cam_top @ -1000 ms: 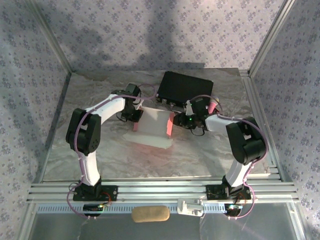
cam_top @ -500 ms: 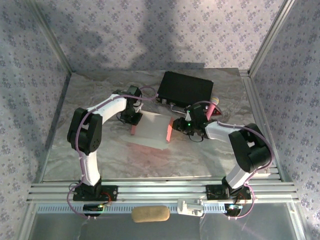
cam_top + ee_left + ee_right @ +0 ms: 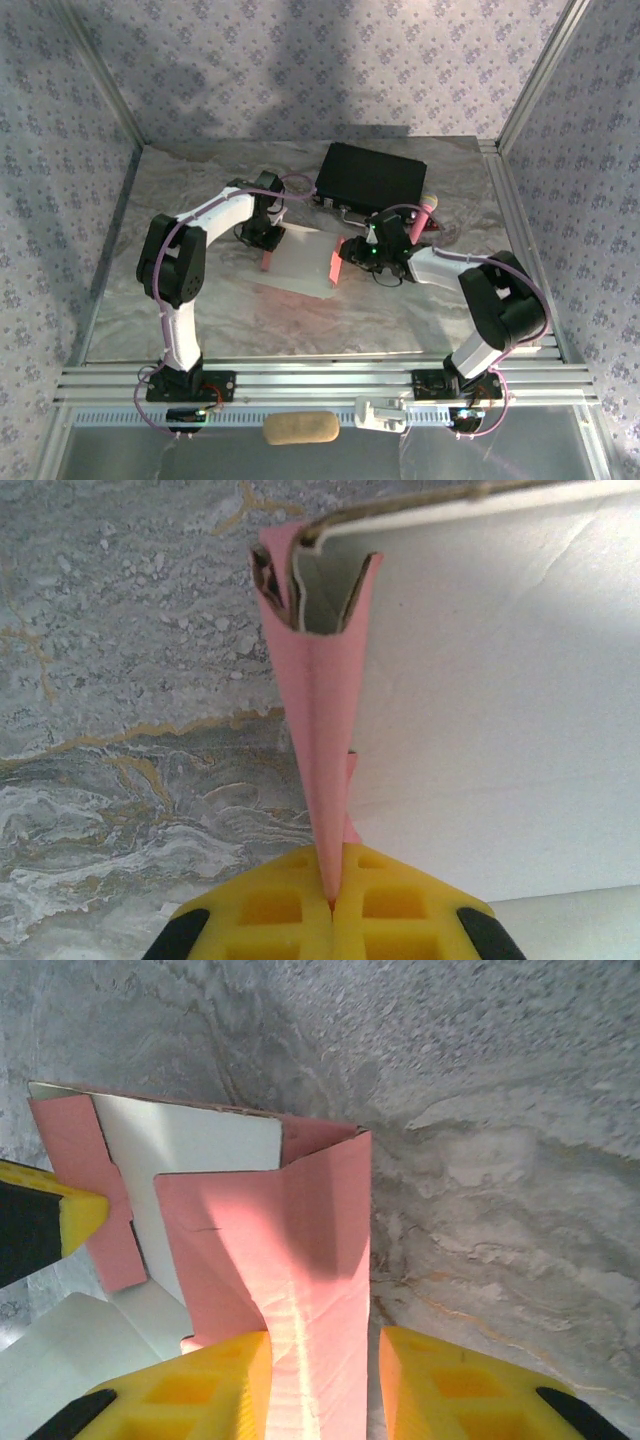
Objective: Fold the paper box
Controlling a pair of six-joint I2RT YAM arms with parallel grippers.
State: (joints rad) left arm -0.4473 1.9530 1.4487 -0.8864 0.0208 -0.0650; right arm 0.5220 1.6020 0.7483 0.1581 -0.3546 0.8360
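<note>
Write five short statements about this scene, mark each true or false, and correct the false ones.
1. The left gripper is shut on the left flap of the paper box. True.
2. The black case sits nearer the arm bases than the paper box. False: it lies beyond the box, toward the back wall.
3. The right gripper has its jaws pressed tight together. False: they stand apart, with the right flap between them.
4. The box's inside is paler than its pink flaps. True.
5. The pink microphone lies by the right end of the black case. True.
</note>
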